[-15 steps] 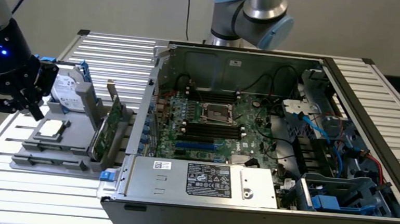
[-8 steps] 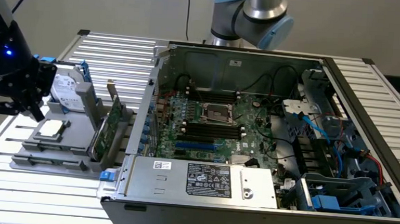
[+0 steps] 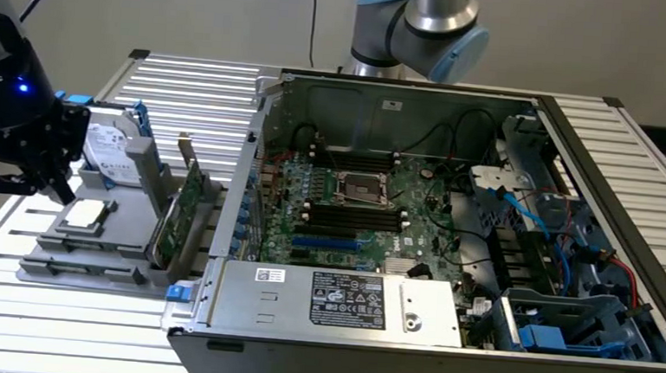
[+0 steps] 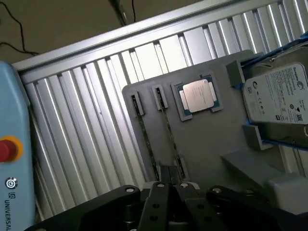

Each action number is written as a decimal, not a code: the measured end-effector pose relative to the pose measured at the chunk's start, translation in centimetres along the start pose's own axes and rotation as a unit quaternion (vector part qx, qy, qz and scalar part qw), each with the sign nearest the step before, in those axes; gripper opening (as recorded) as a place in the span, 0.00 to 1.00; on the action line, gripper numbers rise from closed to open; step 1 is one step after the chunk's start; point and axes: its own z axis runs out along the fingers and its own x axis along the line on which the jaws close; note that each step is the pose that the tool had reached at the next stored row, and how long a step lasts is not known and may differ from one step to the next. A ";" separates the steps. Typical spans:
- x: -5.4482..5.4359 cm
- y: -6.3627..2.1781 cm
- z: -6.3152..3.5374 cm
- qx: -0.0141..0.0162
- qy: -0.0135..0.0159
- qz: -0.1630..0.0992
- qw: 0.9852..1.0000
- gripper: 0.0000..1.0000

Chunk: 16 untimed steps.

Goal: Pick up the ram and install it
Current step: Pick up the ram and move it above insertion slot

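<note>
Two ram sticks stand on edge in the grey holder plate [image 4: 202,139], seen as thin dark-green strips: one ram stick [image 4: 146,139] and a second one [image 4: 169,137] beside it. My gripper [image 4: 169,186] hangs above the near end of the second stick, its black fingers pressed together and shut with nothing visibly between them. In the exterior view the gripper [image 3: 21,176] hovers over that view's left end of the plate [image 3: 98,241]. The open computer case [image 3: 612,169] holds the motherboard with its black memory slots [image 3: 355,216].
On the plate sit a silver processor [image 4: 198,95], a hard drive with blue rails [image 4: 276,106] and a tall green expansion card [image 3: 187,208]. A blue pendant with a red button [image 4: 8,149] lies beside the slatted aluminium table [image 4: 82,125]. The arm's base [image 3: 418,23] stands behind the case.
</note>
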 end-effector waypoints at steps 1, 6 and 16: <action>0.0 0.00 0.05 0.000 0.000 -0.010 1.000 0.11; 0.0 -0.01 0.23 0.001 0.002 -0.055 0.998 0.11; 0.0 0.05 0.56 0.001 0.005 -0.130 0.991 0.11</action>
